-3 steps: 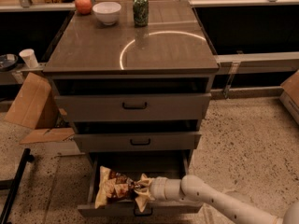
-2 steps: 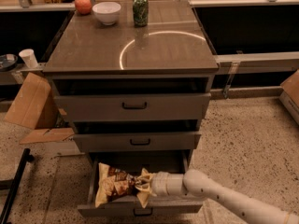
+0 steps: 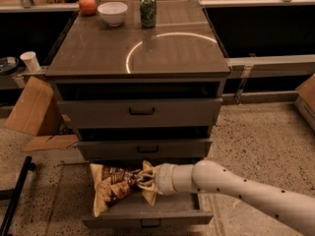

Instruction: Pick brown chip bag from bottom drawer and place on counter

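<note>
Foil, thin and crinkled, is what the brown chip bag (image 3: 115, 187) is made of, so it is judged to be very light, soft and easily deformed, with a brittle filling that could be crushed by a hard squeeze. The bag is seen over the left half of the bottom drawer (image 3: 170, 204), which is pulled out below the front edge of the counter (image 3: 98, 53). It is tilted, with its left end low at the left wall of the drawer and its right end higher, just under the middle drawer (image 3: 145, 149); it is lifted off the drawer floor. The gripper (image 3: 150, 180) is placed at this right end, about the middle of the open drawer, and the pale arm (image 3: 246, 193) reaches in from the right. Its tip is buried in the bunched foil, and the gripper is shut on it, so the bag is held. The gathered end seal is considered the best place for a hold, because the foil is doubled there and no chips are pressed. As the surface is slippery and the bag would swing from one end, a firm hold and a slow lift are advised. On the counter a bowl (image 3: 112, 13), a can (image 3: 147, 10) and a red fruit (image 3: 87, 5) are set along the back edge, so a spot nearer the front edge is judged suitable for placing.
</note>
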`<action>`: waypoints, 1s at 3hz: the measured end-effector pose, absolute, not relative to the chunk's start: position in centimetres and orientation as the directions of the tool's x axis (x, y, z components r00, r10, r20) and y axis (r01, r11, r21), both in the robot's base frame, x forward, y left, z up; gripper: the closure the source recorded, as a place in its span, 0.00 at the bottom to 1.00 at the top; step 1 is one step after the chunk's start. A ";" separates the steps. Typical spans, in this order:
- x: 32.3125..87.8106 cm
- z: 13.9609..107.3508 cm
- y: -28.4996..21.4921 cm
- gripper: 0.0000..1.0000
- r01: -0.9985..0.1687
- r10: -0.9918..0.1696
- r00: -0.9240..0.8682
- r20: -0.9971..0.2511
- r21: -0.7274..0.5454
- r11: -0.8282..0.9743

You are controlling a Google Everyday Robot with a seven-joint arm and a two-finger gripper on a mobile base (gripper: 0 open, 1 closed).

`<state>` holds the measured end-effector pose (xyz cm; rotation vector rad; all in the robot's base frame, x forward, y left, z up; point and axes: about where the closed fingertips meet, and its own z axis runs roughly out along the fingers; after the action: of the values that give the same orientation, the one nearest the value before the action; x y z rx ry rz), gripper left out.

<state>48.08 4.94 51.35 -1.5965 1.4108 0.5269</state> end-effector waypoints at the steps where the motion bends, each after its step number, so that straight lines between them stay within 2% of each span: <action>1: 49.1 53.9 4.2 1.00 -0.914 -0.580 0.299 -0.758 -0.402 0.054; 2: 49.1 53.9 4.2 1.00 -0.914 -0.580 0.300 -0.758 -0.403 0.054; 3: 52.1 58.8 3.0 1.00 -0.878 -0.594 0.372 -0.713 -0.477 0.023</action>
<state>52.14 2.95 58.81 -1.6730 1.3226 0.3708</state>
